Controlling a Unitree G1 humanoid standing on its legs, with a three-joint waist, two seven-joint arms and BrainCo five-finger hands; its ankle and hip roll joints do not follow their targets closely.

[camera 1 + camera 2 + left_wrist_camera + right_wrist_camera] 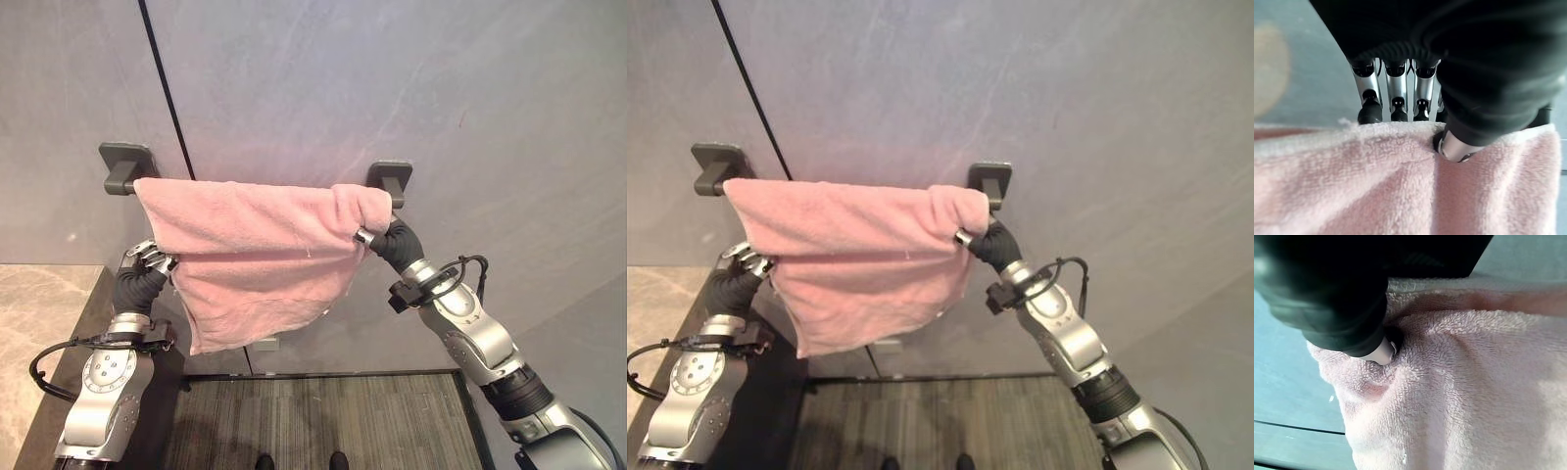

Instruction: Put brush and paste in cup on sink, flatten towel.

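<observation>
The pink towel hangs over a dark rail on the grey wall, spread along the bar at its top edge and falling bunched and slanted to a lower corner at its left. The left hand is at the towel's left edge, its fingers behind the cloth and thumb pressed into the front, pinching it. The right hand grips the towel's upper right corner below the rail's right bracket, thumb dug into the cloth; a marble worktop is at lower left.

Bathroom: wall-mounted towel rail, towel
</observation>
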